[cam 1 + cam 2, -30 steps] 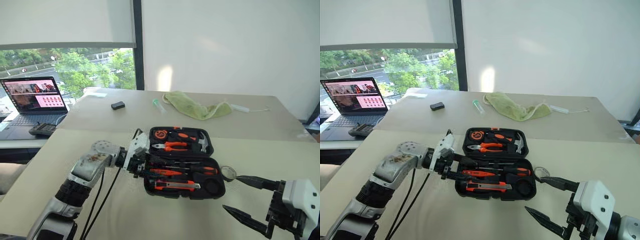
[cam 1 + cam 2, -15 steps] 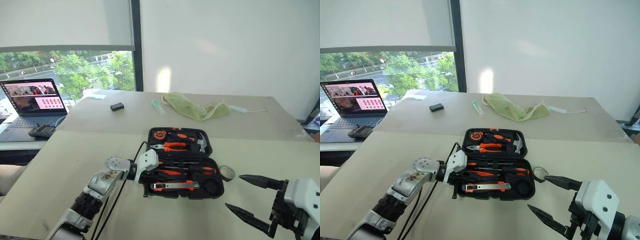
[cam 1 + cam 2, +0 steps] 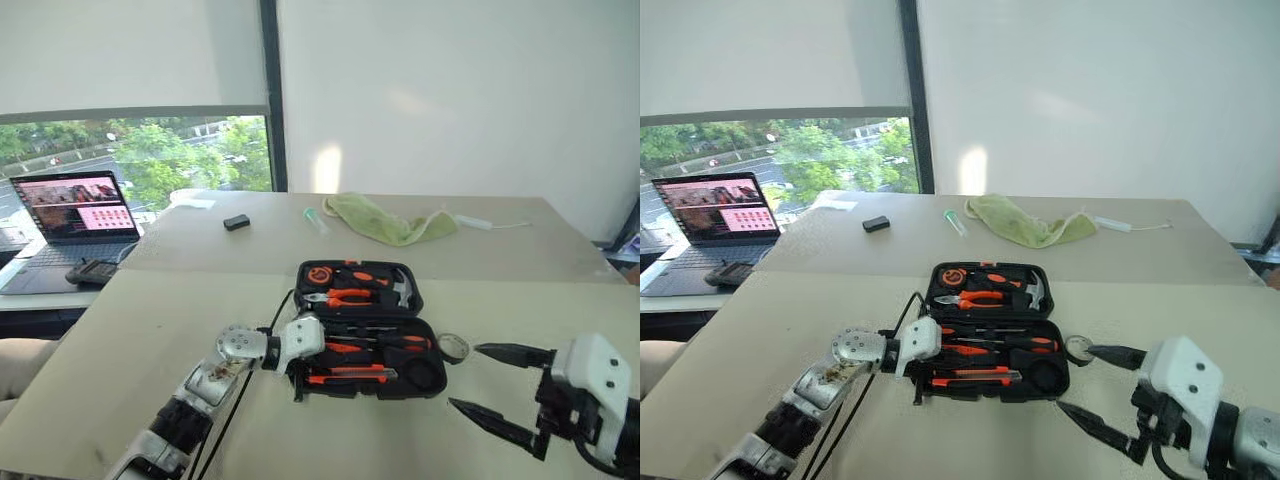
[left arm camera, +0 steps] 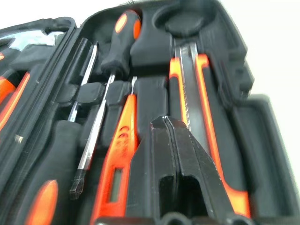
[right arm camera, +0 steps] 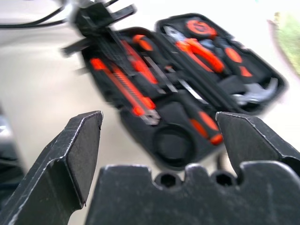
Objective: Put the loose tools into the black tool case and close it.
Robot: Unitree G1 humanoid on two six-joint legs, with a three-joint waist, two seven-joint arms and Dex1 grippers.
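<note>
Now black tool case (image 3: pixel 368 330) open, left fingers (image 4: pixel 180 154) pressed together over utility knife (image 4: pixel 199 117).

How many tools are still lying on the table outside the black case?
1: the tape roll, on the table just right of the tool case, beside its empty round slot. Something small could be hidden behind the case.

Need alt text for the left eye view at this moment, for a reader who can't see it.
An open black tool case lies on a beige table, orange-handled tools seated in its slots. The shut left end effector rests at the case's near left corner, and the open right end effector hovers beside a tape roll lying just outside the case.
</note>
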